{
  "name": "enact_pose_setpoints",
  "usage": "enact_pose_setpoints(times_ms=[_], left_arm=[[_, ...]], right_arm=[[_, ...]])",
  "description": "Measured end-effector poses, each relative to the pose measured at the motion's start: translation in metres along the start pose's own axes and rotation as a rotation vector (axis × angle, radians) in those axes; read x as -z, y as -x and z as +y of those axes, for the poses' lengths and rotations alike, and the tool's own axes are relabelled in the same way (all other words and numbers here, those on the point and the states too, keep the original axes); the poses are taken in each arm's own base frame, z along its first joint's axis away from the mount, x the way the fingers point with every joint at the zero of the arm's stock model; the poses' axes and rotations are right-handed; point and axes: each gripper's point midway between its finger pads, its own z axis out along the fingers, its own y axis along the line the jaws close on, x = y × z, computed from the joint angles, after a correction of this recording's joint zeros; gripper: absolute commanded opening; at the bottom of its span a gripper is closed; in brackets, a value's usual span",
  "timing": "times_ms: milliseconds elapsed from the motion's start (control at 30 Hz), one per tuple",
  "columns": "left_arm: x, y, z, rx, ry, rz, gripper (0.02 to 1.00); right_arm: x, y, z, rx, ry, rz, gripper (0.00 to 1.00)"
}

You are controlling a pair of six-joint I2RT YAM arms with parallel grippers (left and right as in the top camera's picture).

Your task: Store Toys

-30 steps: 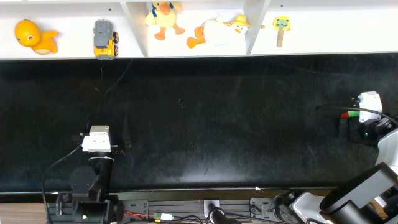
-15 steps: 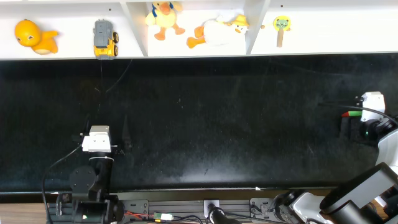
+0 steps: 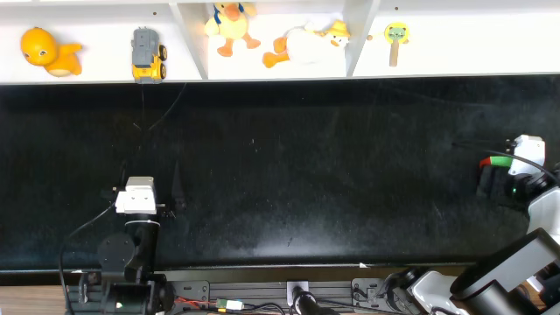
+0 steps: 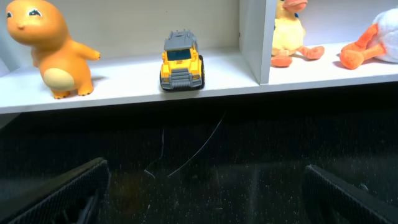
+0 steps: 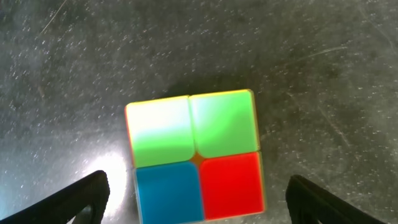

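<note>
1. Puzzle cube (image 5: 193,149): a two-by-two cube of glossy plastic, with square tiles that have rounded corners. The upper face shows two green tiles, one blue and one red. It lies flat on the table near the right edge, well apart from the shelf
2. Right gripper (image 5: 198,186): the fingers are spread wide, one at each side of the cube. Neither touches it, and nothing is held
3. Left gripper (image 4: 202,199): the dark fingers are spread wide with nothing between them. It faces the shelf from over the table's left part
4. Table (image 3: 306,175): a shiny black surface, speckled and finely scratched
5. Shelf (image 4: 124,87): smooth white boards along the table's far edge, split by upright dividers
6. Left compartment: a smooth, rounded orange figure (image 4: 50,50) and a yellow-and-grey toy truck (image 4: 181,62), standing apart
7. Middle compartment: a fuzzy yellow plush duck (image 4: 289,37) beside a white plush (image 4: 373,43) with orange feet
8. Right compartment: a small green figure on a stick (image 3: 396,39)
</note>
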Motion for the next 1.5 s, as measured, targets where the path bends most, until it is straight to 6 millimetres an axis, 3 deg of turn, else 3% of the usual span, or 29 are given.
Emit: enact_pose_setpoints(times_ms=[200, 467, 633, 833, 967, 1133, 1300, 1500], left_arm=[[0.000, 0.000, 0.000, 0.000, 0.000, 0.000, 0.998], [0.000, 0.000, 0.000, 0.000, 0.000, 0.000, 0.998], [0.000, 0.000, 0.000, 0.000, 0.000, 0.000, 0.998], [0.000, 0.000, 0.000, 0.000, 0.000, 0.000, 0.998], [0.000, 0.000, 0.000, 0.000, 0.000, 0.000, 0.998], [0.000, 0.000, 0.000, 0.000, 0.000, 0.000, 0.998], [0.000, 0.000, 0.000, 0.000, 0.000, 0.000, 0.998], [0.000, 0.000, 0.000, 0.000, 0.000, 0.000, 0.998]], right_arm=[[0.000, 0.002, 0.002, -0.034, 0.012, -0.011, 0.912], [0.000, 0.004, 0.003, -0.052, 0.020, -0.022, 0.549], [0.000, 0.007, 0.001, -0.060, 0.014, -0.035, 0.402], [0.000, 0.011, 0.000, -0.051, 0.000, -0.043, 0.345], [-0.004, 0.019, 0.014, -0.015, 0.010, -0.035, 0.288], [0.002, 0.056, 0.029, 0.040, 0.012, -0.082, 0.266], [0.025, 0.111, 0.028, 0.065, -0.020, -0.191, 0.261], [0.051, 0.162, 0.033, 0.086, -0.036, -0.287, 0.233]])
